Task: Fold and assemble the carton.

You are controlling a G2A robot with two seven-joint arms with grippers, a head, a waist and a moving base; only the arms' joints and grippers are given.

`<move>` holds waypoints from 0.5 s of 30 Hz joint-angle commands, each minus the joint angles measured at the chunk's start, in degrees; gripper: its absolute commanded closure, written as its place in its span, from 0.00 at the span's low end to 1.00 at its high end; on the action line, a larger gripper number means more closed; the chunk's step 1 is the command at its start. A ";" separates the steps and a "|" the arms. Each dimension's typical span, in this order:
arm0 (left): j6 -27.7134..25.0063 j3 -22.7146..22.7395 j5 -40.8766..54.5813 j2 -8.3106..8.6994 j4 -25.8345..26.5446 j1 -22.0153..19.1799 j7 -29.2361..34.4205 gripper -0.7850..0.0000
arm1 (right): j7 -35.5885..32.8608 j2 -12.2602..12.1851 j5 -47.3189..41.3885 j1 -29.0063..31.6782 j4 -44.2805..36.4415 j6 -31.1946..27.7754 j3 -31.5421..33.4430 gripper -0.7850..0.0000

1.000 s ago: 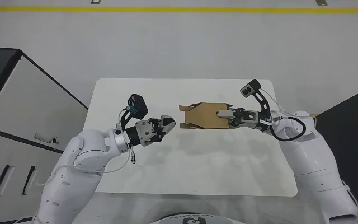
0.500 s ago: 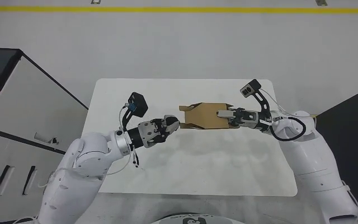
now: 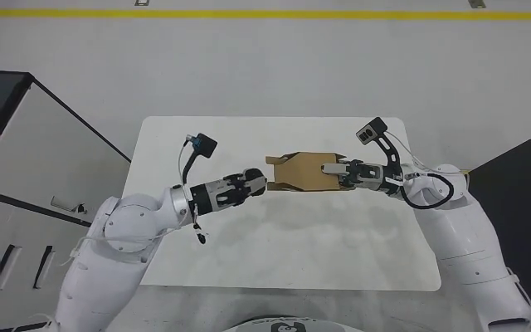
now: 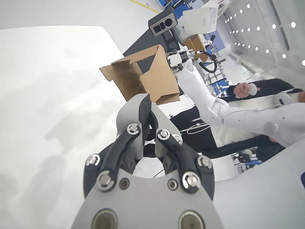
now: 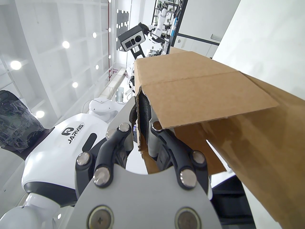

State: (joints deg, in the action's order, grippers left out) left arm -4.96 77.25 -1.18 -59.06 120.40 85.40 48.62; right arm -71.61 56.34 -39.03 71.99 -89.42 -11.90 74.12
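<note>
Carton: I see the brown corrugated cardboard carton [image 3: 305, 171] half opened into a sleeve. It lies lengthwise between the two arms, over the far half of the white, round-cornered tabletop [image 3: 290, 249]. I cannot tell whether its underside touches the tabletop.

Carton's open end: this end faces the left arm. Its flaps [image 4: 124, 64] splay outward, and in the left wrist view I can look into the hollow inside.

Right gripper: the right gripper [image 3: 327, 168] has the carton by the end nearest the right arm. In the right wrist view its fingers [image 5: 145, 113] pinch one cardboard wall between them, and a loose flap [image 5: 205, 101] folds out over them.

Left gripper: the left gripper [image 3: 258, 181] sits just beside the carton's open end, level with it. Its fingers [image 4: 142, 110] are pressed together with nothing between them. The tips are right at the corner of the lowest flap, and I cannot tell whether they touch it.

Arms: both arms come in from the near side of the tabletop, one at each end of the carton.
</note>
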 commanded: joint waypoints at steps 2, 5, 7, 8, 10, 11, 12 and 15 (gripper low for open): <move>6.83 -0.30 7.70 -0.20 -1.51 -1.50 1.41 1.00 | 0.00 0.00 0.00 0.00 0.00 0.00 0.00 1.00; 6.77 0.01 7.77 -0.20 -1.36 -2.47 1.20 1.00 | 0.00 0.00 0.00 0.00 0.00 0.00 0.00 1.00; 6.77 0.01 7.77 -0.20 -1.36 -2.47 1.20 1.00 | 0.00 0.00 0.00 0.00 0.00 0.00 0.00 1.00; 6.77 0.01 7.77 -0.20 -1.36 -2.47 1.20 1.00 | 0.00 0.00 0.00 0.00 0.00 0.00 0.00 1.00; 6.77 0.01 7.77 -0.20 -1.36 -2.47 1.20 1.00 | 0.00 0.00 0.00 0.00 0.00 0.00 0.00 1.00; 6.73 -0.04 8.04 -0.25 -1.47 -2.33 0.48 1.00 | 0.00 0.00 0.00 0.00 0.00 0.00 0.00 1.00; 6.95 -0.25 8.11 -0.27 -1.70 -2.14 -0.02 1.00 | 1.01 0.04 0.33 0.22 -0.43 0.09 -0.07 1.00; 8.32 -0.81 7.35 -0.25 -2.26 -2.56 -0.08 1.00 | 0.87 0.00 1.26 0.40 -1.22 0.32 -0.15 1.00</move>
State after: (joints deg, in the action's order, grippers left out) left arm 2.88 76.67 6.15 -59.31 118.34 82.97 48.51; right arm -70.44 56.36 -37.93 72.39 -90.57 -11.64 73.97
